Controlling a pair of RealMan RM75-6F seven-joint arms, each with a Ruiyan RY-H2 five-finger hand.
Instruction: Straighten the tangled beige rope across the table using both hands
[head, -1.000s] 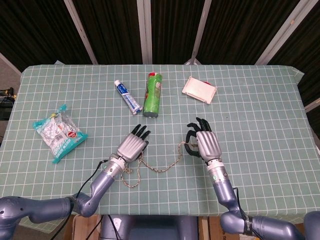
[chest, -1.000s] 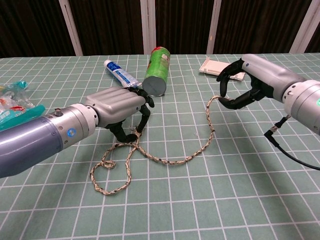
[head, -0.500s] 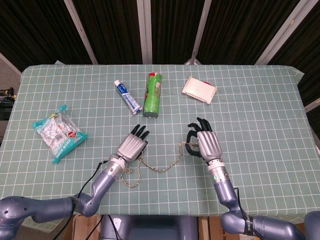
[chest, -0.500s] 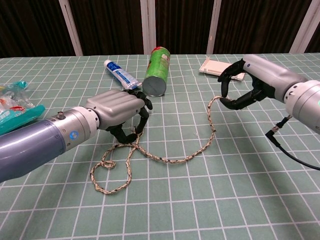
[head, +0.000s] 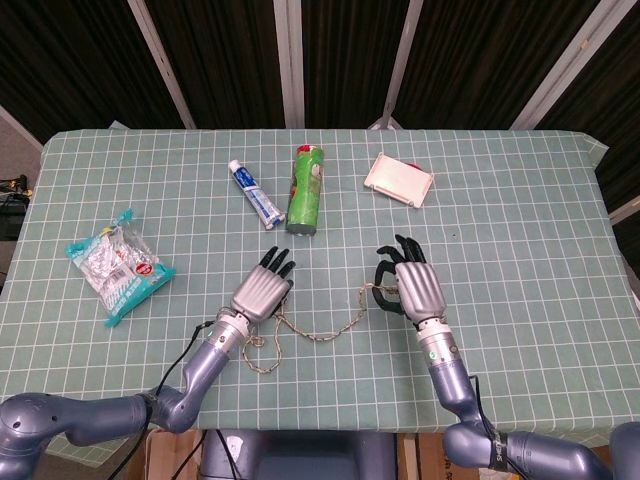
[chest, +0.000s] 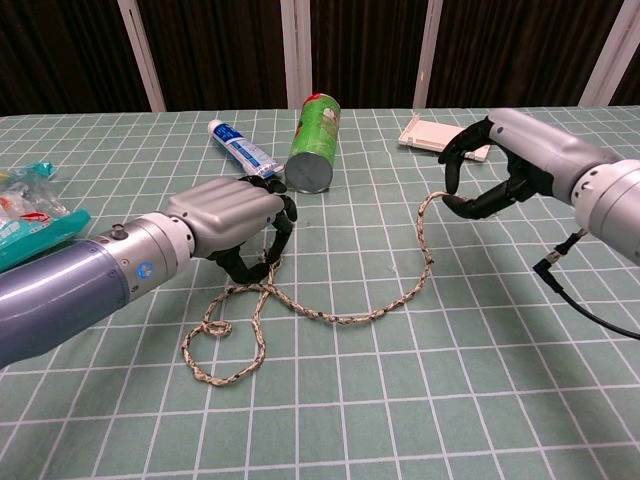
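While sagging slack between hands, rope (chest: 330, 310) looping untidily near left hand (chest: 235, 215); both left and right hand (chest: 490, 165) pinching rope, straightening remaining.

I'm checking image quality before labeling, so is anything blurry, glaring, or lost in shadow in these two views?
Head view: even lighting, sharp, no glare; the rope is thin but readable. Chest view: the rope is crisp, the left hand casts a soft shadow on it, the near forearm looms large, and the right hand is sharp.
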